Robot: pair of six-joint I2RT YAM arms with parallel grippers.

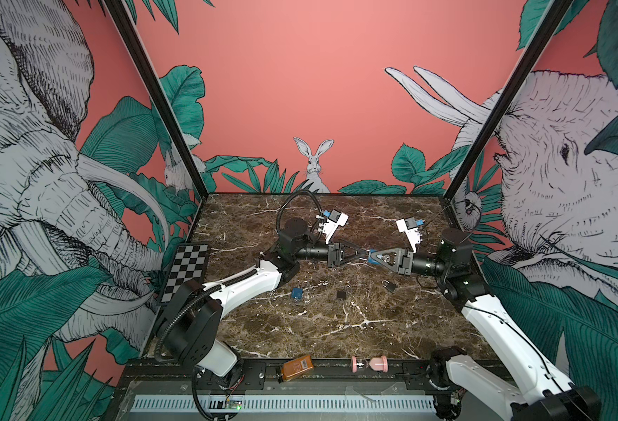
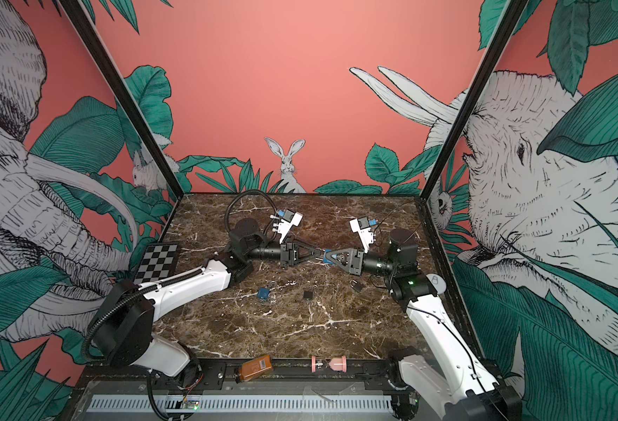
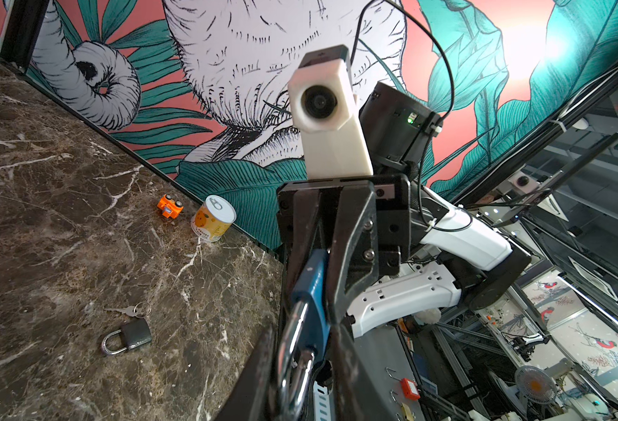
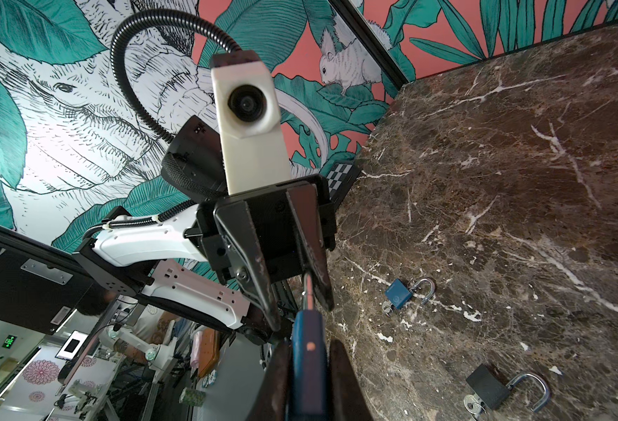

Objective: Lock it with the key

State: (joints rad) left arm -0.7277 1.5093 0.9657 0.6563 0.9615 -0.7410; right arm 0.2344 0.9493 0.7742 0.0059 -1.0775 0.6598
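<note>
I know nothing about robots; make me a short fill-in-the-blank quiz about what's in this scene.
The right gripper grips a padlock whose body is ____.
The toy car beside the can is ____.
The hourglass lying beside the amber bottle is ____.
Missing words: blue; orange; pink.
</note>
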